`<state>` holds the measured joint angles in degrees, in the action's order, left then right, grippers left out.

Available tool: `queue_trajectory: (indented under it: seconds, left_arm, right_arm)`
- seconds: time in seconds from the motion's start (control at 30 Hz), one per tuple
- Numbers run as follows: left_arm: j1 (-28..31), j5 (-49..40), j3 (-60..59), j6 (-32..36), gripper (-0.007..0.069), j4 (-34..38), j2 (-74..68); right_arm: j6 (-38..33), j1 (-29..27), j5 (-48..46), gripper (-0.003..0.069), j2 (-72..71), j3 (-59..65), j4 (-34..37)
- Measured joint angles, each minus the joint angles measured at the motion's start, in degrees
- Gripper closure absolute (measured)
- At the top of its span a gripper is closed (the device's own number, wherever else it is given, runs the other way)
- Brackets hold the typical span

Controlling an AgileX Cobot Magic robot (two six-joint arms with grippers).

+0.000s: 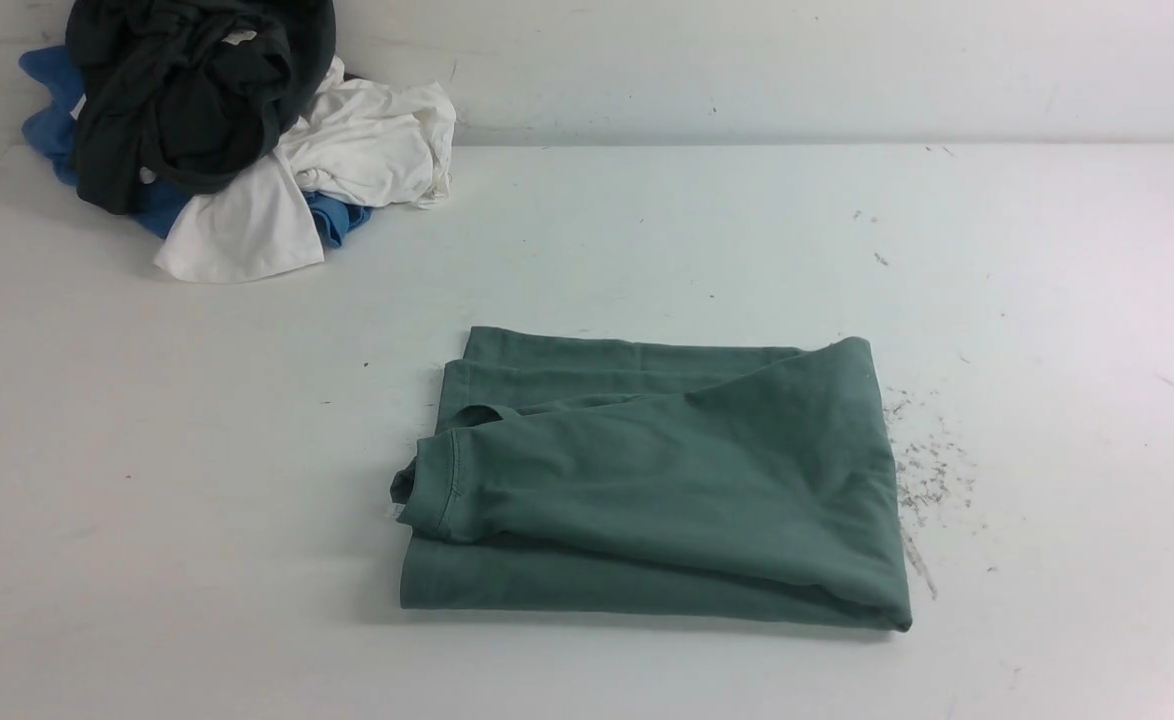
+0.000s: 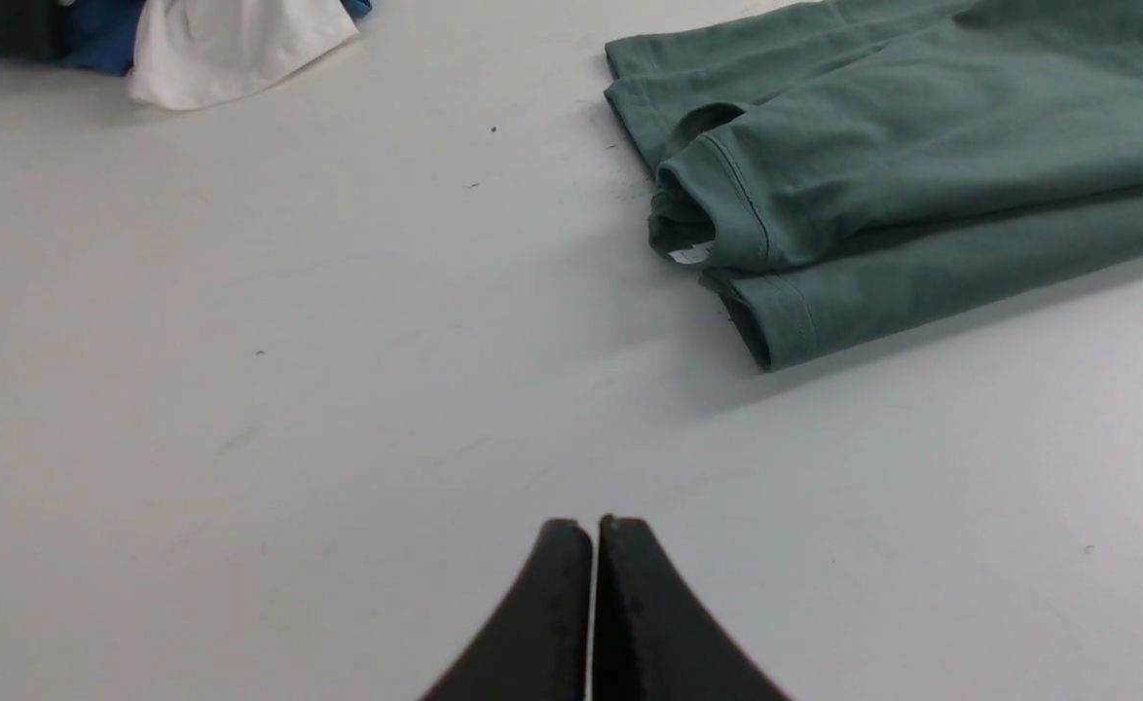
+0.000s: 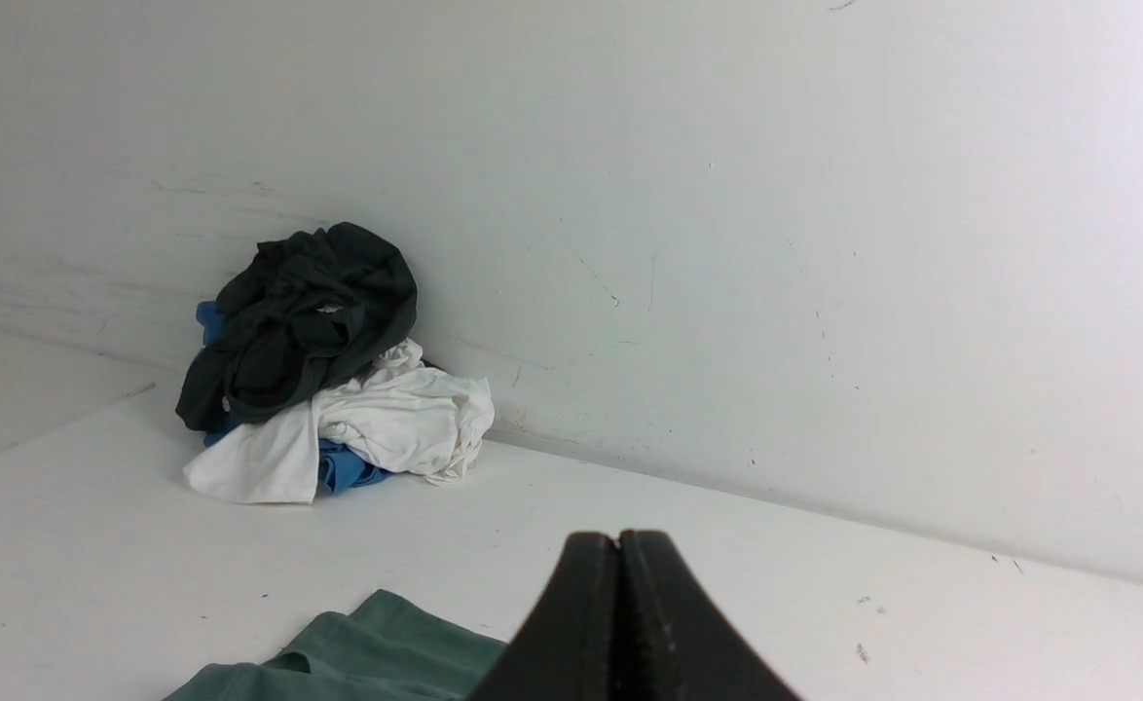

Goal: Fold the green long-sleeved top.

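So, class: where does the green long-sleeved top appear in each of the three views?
Front view: green long-sleeved top folded, centre of the table.
Left wrist view: top right corner.
Right wrist view: only a corner at the bottom edge, beside the shut right claw.
Shared landmark: the clothes pile, seen in all three.

green long-sleeved top (image 1: 667, 480) lies folded flat into a rough layered rectangle at desk (image 1: 147, 480) centre, slightly right, stitched hem and white tag on its left edge, creased, nothing touching it
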<state>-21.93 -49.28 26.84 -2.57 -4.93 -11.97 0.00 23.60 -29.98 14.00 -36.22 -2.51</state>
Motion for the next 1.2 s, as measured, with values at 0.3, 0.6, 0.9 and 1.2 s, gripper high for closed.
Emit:
queue_trajectory:
  seconds: [0.3, 0.6, 0.9, 1.2]
  left_arm:
    - [0.0, 0.0, 0.0, 0.0, 0.0632, 0.05, 0.0]
    - [0.0, 0.0, 0.0, -0.01, 0.0632, 0.05, 0.0]
    - [0.0, 0.0, 0.0, -0.06, 0.0632, 0.05, 0.0]
    - [0.0, 0.0, 0.0, -0.06, 0.0632, 0.06, 0.0]
  right_arm:
    - [0.0, 0.0, 0.0, 0.0673, 0.0, 0.0, 0.0]
    - [0.0, -0.13, 0.71, 0.0673, -3.45, 4.89, -0.59]
    - [5.16, -9.45, 5.69, 0.0673, -12.9, 22.12, -3.94]
    - [8.36, -22.16, 10.17, 0.0673, -14.59, 37.57, -3.01]
